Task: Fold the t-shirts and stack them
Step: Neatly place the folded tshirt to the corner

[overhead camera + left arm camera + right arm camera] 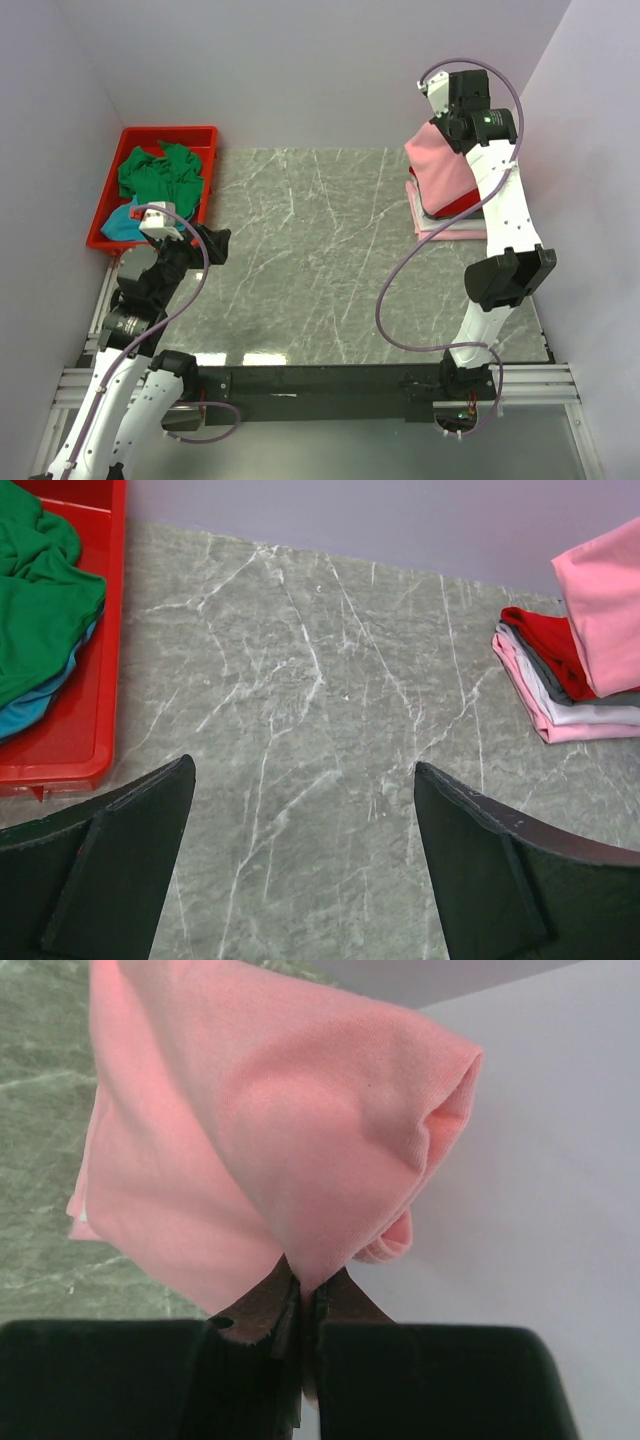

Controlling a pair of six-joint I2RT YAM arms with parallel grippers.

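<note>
Hanging from the right gripper (300, 1295), jaws shut on it, the soft salmon-pink cloth t-shirt (300, 1130) dangles over the folded stack (548, 690) of red, grey and pale-pink shirts, far right. Lowering it squarely, edges matched, seems best. The pale wall (590, 150) crowds its right; the grey marbled tabletop (300, 250) leftward gives room. The left gripper (302, 772) gapes, empty.

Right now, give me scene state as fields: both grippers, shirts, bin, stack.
left gripper: open, empty, over the table near the red bin
right gripper: shut on salmon pink shirt, which hangs over the stack
stack: folded shirts at the table's right side, red uppermost, pale pink at bottom
red bin: holds crumpled green shirt over teal shirt
unfolded: green shirt, teal shirt
</note>
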